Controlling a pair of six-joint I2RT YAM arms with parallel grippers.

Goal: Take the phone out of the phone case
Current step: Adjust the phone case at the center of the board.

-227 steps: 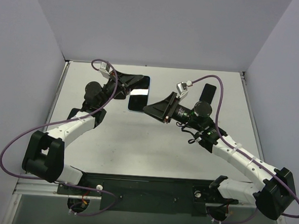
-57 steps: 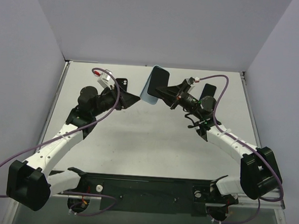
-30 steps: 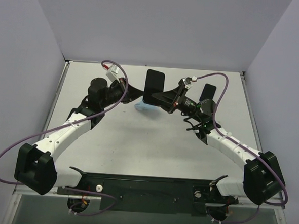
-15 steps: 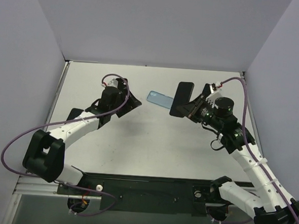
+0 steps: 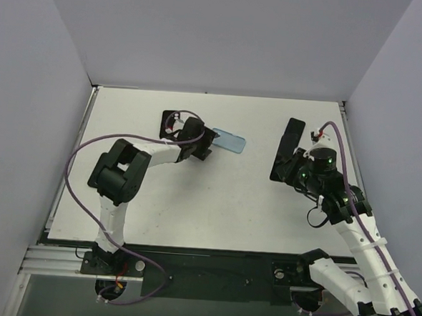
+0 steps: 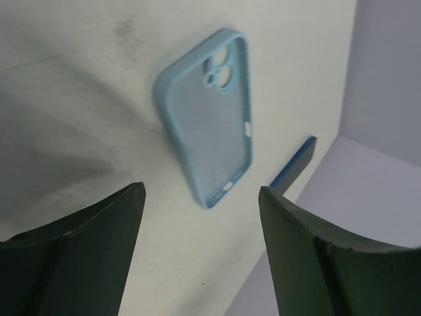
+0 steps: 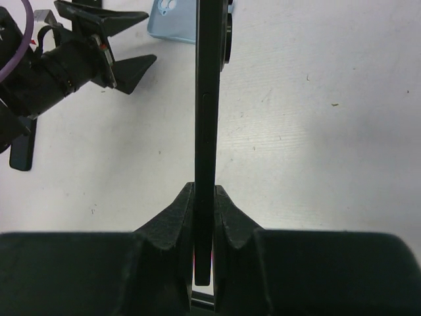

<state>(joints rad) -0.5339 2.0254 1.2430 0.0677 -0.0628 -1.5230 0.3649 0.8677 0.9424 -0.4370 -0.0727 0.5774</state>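
Right wrist view: the phone (image 7: 205,99) is seen edge-on, its lower end clamped between the right fingers (image 7: 172,217), its long axis running straight out from them above the surface (image 7: 342,131). Left wrist view: the empty case (image 6: 207,141) is shown lying flat just ahead of the left fingers (image 6: 99,230), which are spread wide and hold nothing. Its long axis points away from them, with the camera cut-out at the far end. Top view: case and phone are well apart, the case beside the left arm, the phone raised on the right. Separation is judged complete. Any set-down would fall to the right arm, the phone being tipped flat along its long axis.
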